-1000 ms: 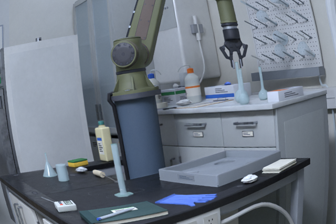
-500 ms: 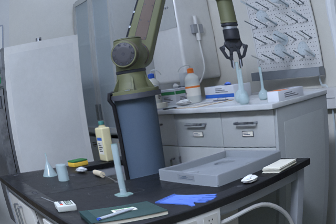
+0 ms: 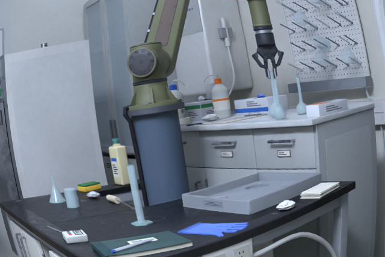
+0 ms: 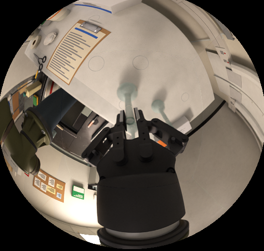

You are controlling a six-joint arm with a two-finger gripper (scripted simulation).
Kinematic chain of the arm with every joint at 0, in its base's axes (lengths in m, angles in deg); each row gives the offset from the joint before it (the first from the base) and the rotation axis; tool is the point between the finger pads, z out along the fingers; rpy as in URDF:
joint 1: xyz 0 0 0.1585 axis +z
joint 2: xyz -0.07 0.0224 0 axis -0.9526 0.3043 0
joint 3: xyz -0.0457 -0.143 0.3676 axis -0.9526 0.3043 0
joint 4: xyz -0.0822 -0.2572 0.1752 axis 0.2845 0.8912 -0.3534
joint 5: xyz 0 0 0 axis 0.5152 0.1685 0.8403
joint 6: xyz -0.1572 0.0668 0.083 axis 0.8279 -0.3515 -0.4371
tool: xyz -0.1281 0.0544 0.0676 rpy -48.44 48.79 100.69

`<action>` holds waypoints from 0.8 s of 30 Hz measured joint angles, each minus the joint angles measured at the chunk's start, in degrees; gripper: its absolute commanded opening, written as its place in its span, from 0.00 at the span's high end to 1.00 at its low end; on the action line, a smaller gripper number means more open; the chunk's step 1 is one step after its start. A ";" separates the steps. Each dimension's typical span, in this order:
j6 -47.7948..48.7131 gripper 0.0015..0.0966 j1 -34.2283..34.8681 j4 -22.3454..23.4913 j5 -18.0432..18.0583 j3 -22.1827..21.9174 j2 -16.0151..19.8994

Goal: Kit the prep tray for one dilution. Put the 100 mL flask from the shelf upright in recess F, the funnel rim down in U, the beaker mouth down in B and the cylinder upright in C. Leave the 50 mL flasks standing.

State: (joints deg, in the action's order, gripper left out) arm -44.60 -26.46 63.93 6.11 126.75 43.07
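Observation:
The tall 100 mL flask (image 3: 276,98) stands on the rear counter, left of a smaller flask (image 3: 300,100). My gripper (image 3: 269,72) is above the tall flask, around the top of its neck (image 4: 129,115), and its fingers are closed, holding it. The grey prep tray (image 3: 248,193) sits on the dark bench in front. The cylinder (image 3: 136,196) stands upright left of the tray. The funnel (image 3: 56,192) and the beaker (image 3: 71,197) stand at the bench's far left, side by side.
A white box (image 3: 326,107) lies right of the smaller flask. A blue-striped box (image 3: 255,105) and a clipboard (image 4: 74,50) lie left of the flasks. A peg rack (image 3: 320,21) hangs behind. A blue glove (image 3: 214,228) and a notebook (image 3: 141,242) lie on the bench front.

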 measured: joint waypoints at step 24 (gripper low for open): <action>0.00 0.93 0.00 0.00 -0.01 0.00 0.00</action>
State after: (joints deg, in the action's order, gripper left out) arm -44.60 -26.46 63.93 6.11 126.75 43.06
